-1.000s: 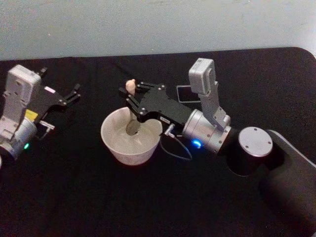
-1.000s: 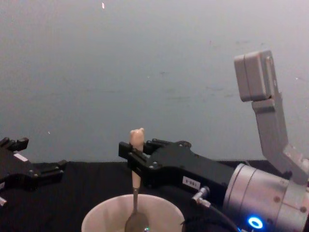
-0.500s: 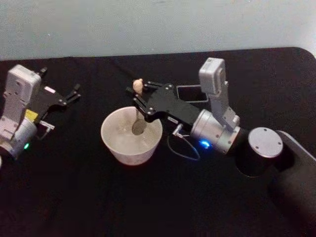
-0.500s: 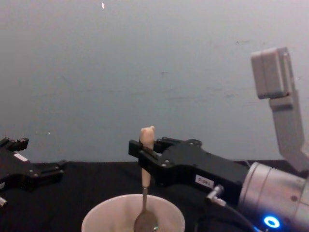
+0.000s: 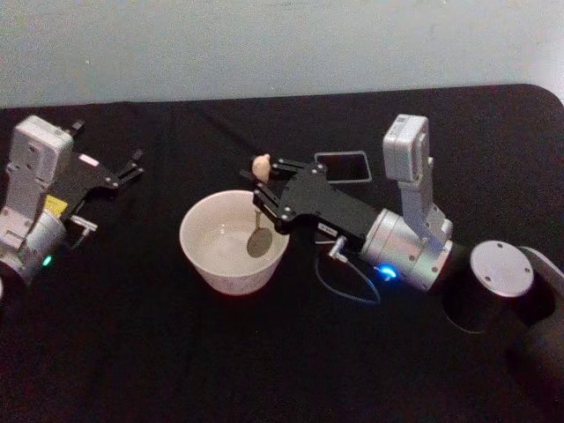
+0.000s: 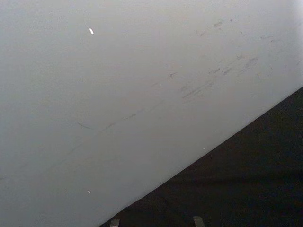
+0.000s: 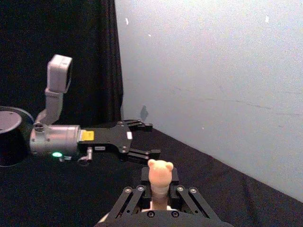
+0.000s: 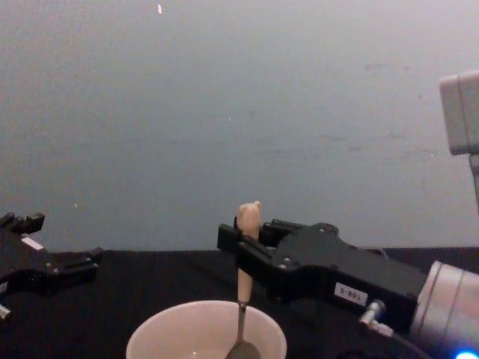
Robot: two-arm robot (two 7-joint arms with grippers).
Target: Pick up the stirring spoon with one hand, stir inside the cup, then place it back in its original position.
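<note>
The cream cup [image 5: 220, 263] [image 8: 172, 329] sits on the black table, left of centre. My right gripper [image 5: 267, 189] [image 8: 241, 243] [image 7: 160, 196] is shut on the stirring spoon's beige handle, just below its bear head [image 5: 261, 164] [image 8: 250, 212] [image 7: 160, 170]. The spoon hangs upright with its metal bowl [image 5: 258, 242] [image 8: 242, 349] down inside the cup, towards the cup's right side. The dark square box holder [image 5: 342, 166] lies behind the right gripper. My left gripper [image 5: 123, 173] [image 8: 56, 265] [image 7: 142, 139] is parked at the far left, open and holding nothing.
A black cloth [image 5: 264, 352] covers the table, which ends at a pale wall [image 5: 264, 44] behind. My right arm's silver wrist [image 5: 410, 251] and black base [image 5: 498, 291] take up the right side. A thin cable [image 5: 348, 286] loops under the wrist.
My right gripper has carried the spoon rightwards, from the cup's left-centre to its right side. The spoon's bowl stays inside the cup. The left arm has not moved.
</note>
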